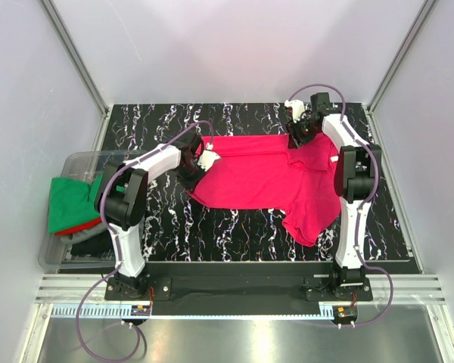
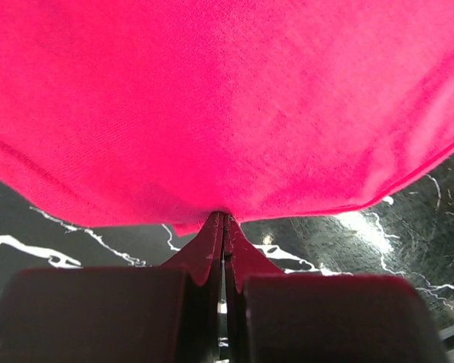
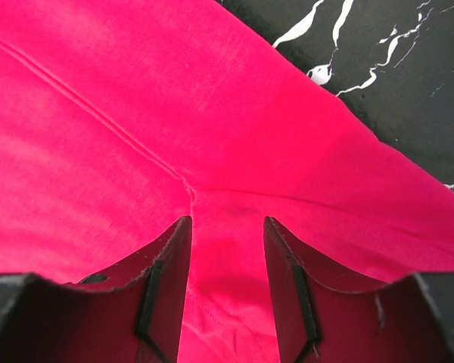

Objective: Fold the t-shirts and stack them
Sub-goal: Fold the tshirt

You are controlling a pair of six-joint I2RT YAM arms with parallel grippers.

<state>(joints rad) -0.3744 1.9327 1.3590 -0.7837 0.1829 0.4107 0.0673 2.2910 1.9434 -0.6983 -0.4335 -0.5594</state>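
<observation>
Crimson t-shirt (image 1: 261, 178) lies spread mid-frame on the worktop (image 1: 212, 234), left claw (image 2: 224, 227) pinched tight on its left edge, right claw (image 3: 227, 223) apart over a sleeve seam, upper right.

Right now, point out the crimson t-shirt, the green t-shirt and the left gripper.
crimson t-shirt (image 1: 257, 178): top external view, middle of its spread body.
green t-shirt (image 1: 69, 203): top external view, middle of its bunched cloth.
left gripper (image 2: 224, 223): left wrist view, between its shut fingertips, pinching the crimson t-shirt's edge.
</observation>
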